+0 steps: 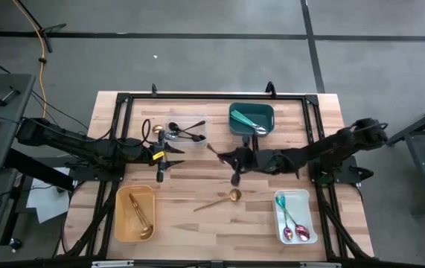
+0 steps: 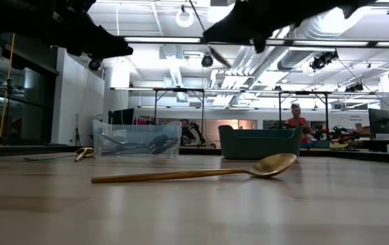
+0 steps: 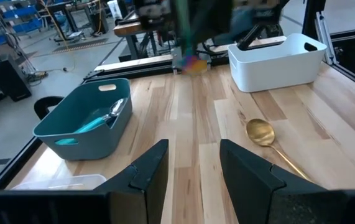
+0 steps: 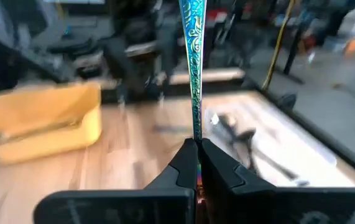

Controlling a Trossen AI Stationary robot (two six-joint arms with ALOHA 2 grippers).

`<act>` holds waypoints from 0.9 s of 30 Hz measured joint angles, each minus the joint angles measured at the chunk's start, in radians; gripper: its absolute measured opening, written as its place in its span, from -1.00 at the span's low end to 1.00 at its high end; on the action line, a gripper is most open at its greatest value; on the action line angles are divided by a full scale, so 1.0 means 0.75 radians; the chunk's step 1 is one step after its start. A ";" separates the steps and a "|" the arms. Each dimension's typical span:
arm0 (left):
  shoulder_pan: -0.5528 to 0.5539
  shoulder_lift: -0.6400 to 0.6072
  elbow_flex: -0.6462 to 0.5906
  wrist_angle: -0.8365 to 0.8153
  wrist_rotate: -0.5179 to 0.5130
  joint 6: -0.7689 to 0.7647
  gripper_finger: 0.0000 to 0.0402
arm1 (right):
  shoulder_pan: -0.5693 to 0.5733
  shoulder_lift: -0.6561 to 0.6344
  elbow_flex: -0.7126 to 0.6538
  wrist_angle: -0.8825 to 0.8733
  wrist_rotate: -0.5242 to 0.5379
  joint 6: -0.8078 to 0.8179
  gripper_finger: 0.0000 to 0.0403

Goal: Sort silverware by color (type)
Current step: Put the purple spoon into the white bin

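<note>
My right gripper (image 4: 197, 155) hovers above the table's middle (image 1: 232, 158), shut on a slim iridescent blue-green utensil (image 4: 193, 68). That utensil shows as a thin line (image 1: 213, 150) in the high view. My left gripper (image 3: 193, 168) is open and holds nothing; it hangs over the table left of centre (image 1: 160, 170). A gold spoon (image 1: 223, 199) lies flat on the wood toward the near edge, and the low view shows it close up (image 2: 201, 173), as does the left wrist view (image 3: 264, 135). My right gripper pinches the iridescent utensil between its two fingers (image 4: 178, 169), near one end of the shaft (image 4: 196, 134); the fingers hide which end. The fingers lie along it, coming level from the table's right. The utensil is lifted clear and sticks straight out past the fingertips.
A clear tray (image 1: 186, 132) with black utensils sits at the far left. A teal bin (image 1: 251, 119) with teal-handled pieces is far of centre. A yellow bin (image 1: 134, 212) with gold pieces is near left, a white bin (image 1: 295, 216) with iridescent spoons near right.
</note>
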 joint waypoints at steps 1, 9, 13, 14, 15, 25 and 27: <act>0.000 0.000 0.000 -0.001 0.000 0.001 -0.32 | 0.026 -0.023 0.040 -0.133 0.015 0.030 -1.00; 0.000 0.000 0.000 0.001 0.000 0.002 -0.32 | 0.233 -0.025 0.479 -1.288 0.098 0.595 -1.00; 0.000 0.000 0.000 0.005 0.000 0.002 -0.32 | 0.354 0.009 0.623 -1.734 0.014 0.975 -1.00; 0.000 0.000 0.000 0.009 0.000 0.002 -0.32 | 0.388 0.011 0.641 -1.810 -0.013 1.074 -1.00; 0.000 0.000 0.000 0.012 0.000 0.002 -0.32 | 0.425 0.011 0.652 -1.880 -0.039 1.169 -1.00; 0.000 0.000 0.000 0.014 0.000 0.003 -0.32 | 0.797 0.012 0.660 -2.162 -0.280 2.014 -1.00; 0.000 0.000 0.000 0.018 0.000 0.003 -0.32 | 0.848 0.012 0.660 -2.207 -0.318 2.161 -1.00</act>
